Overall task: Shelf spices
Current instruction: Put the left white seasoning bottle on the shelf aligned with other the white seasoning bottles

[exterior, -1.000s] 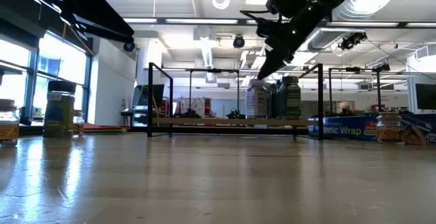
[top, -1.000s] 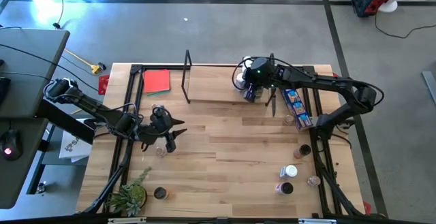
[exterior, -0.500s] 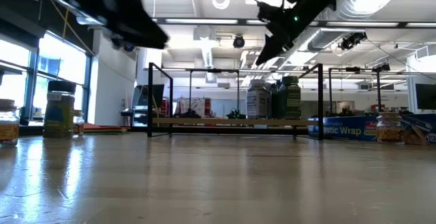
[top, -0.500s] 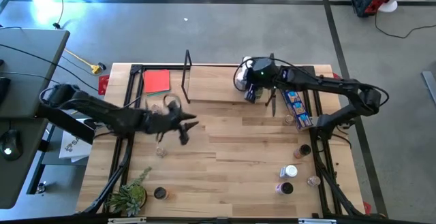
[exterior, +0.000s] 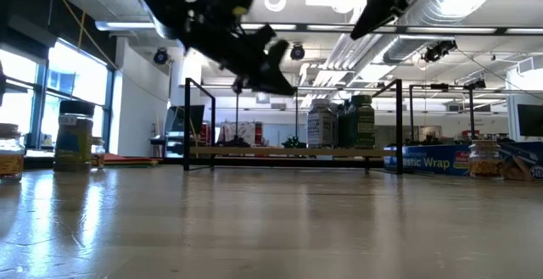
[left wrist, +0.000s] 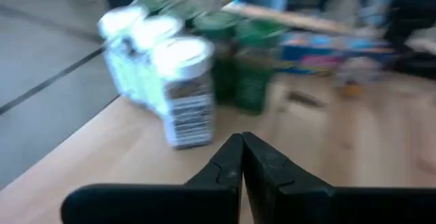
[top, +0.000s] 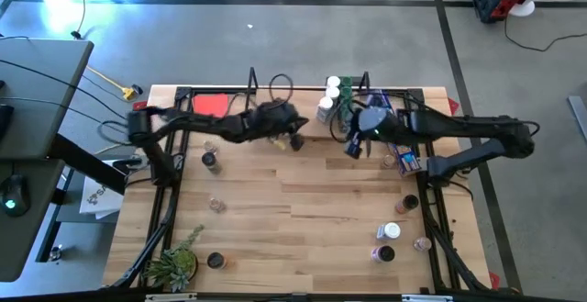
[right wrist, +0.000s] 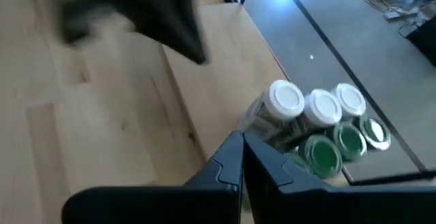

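The left gripper (top: 292,140) has swung across the table from the near-left jars to the shelf (top: 275,129) in the last second, and its fingers, half spread before, are now pressed together with nothing between them. It carries no jar, so this reach looks like a nudge or a check on the shelf's row rather than a delivery.

The right gripper (top: 351,149) has drawn back from the shelf toward the table's middle; its fingers (right wrist: 235,157) are pressed together and empty too.

Just ahead of the left gripper, the cluster of jars (top: 332,98) stands upright on the shelf: white-capped ones (left wrist: 180,91) nearest it, green-capped ones (left wrist: 253,74) behind. From the right gripper they lie ahead, close by.

Behind the left gripper, loose jars (top: 210,162) wait on the tabletop; more jars (top: 392,232) stand on the table behind the right gripper, beyond the blue box (top: 400,145). Much of the shelving seems left to do.
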Robot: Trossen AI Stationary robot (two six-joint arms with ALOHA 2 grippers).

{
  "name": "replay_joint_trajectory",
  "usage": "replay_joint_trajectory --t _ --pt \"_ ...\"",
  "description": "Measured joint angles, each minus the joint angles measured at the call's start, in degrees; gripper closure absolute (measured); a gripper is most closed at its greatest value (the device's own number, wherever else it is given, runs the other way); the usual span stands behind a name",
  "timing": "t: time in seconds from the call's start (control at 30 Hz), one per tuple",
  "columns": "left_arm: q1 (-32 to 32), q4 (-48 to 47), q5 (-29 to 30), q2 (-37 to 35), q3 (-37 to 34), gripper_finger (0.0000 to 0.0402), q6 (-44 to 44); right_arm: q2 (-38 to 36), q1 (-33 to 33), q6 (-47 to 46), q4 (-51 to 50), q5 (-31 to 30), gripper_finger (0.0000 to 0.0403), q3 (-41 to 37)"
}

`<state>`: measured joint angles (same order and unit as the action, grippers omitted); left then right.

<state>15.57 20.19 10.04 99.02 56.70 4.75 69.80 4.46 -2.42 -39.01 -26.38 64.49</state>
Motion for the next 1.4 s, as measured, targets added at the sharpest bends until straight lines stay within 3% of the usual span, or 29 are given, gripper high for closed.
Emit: replay_joint_trajectory --t 0.2,0.47,0.57,0.8,1.03,1.27,1.4 --pt "3.93 0.33 7.16 10.97 7.75 0.0400 1.59 -2.46 -5.27 -5.81 -5.18 -6.53 0.0399 -0.65" --pt "5.86 0.29 4.61 19.37 14.62 0.0401 3.08 -2.53 -7.83 -7.15 -7.18 -8.71 0.0399 -0.70" --pt "5.00 0.26 5.14 19.31 14.77 0.0401 2.18 -2.53 -8.26 -7.21 -7.51 -9.24 0.0399 -0.70" --pt "3.86 2.98 -0.37 19.28 14.80 0.0401 2.12 -2.51 -8.28 -7.21 -7.49 -9.26 0.0399 -0.70" --pt "3.46 4.17 -0.54 19.28 14.78 0.0401 2.54 -2.31 -8.28 -8.10 -7.49 -8.79 0.0399 -0.70" --pt "3.48 3.45 -0.46 18.29 14.67 0.0401 2.54 3.05 -5.88 -7.62 -5.80 -1.39 0.0399 -0.70" --pt "3.34 -2.54 0.76 12.19 14.30 0.0401 0.31 8.35 -3.51 -3.95 -2.80 2.12 0.0399 -0.70"
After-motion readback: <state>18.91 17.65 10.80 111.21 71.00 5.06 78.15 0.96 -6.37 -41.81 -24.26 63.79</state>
